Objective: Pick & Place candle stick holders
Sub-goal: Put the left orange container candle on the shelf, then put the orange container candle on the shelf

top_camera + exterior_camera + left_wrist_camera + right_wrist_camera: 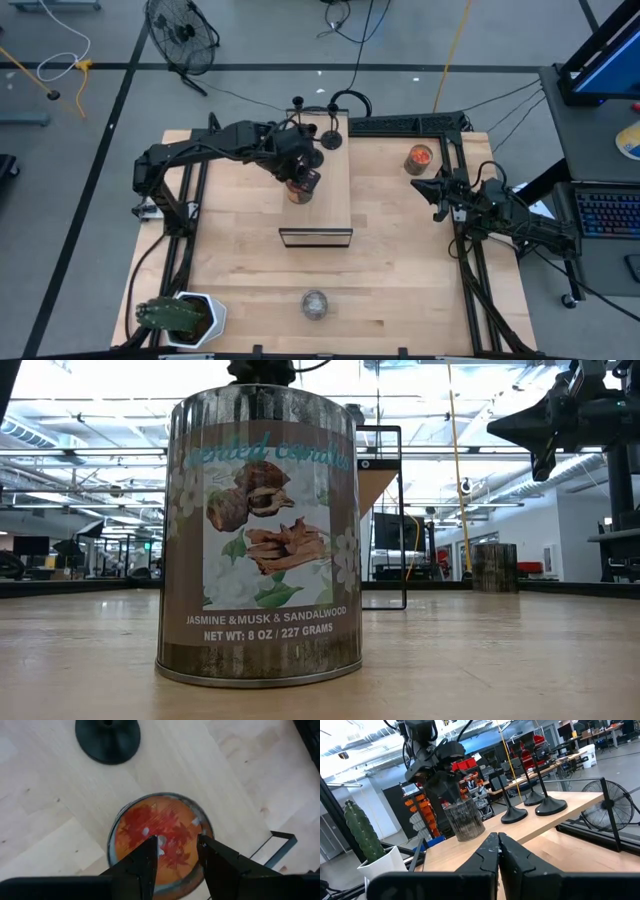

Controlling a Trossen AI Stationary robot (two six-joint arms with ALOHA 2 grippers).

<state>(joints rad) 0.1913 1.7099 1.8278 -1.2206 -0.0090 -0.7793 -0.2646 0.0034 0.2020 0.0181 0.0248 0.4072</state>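
hidden: left gripper point(303, 180) covers jar point(298, 192), jaws spread | candle stick holders point(527, 807) stems upright | right gripper point(498, 851) pressed together

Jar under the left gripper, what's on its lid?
Orange-red leaf pattern on the jar lid; left wrist view shows it best, left gripper above.

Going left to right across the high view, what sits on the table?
Potted cactus → left claw over a jar → silvery candle tin → orange-topped jar → right claw.
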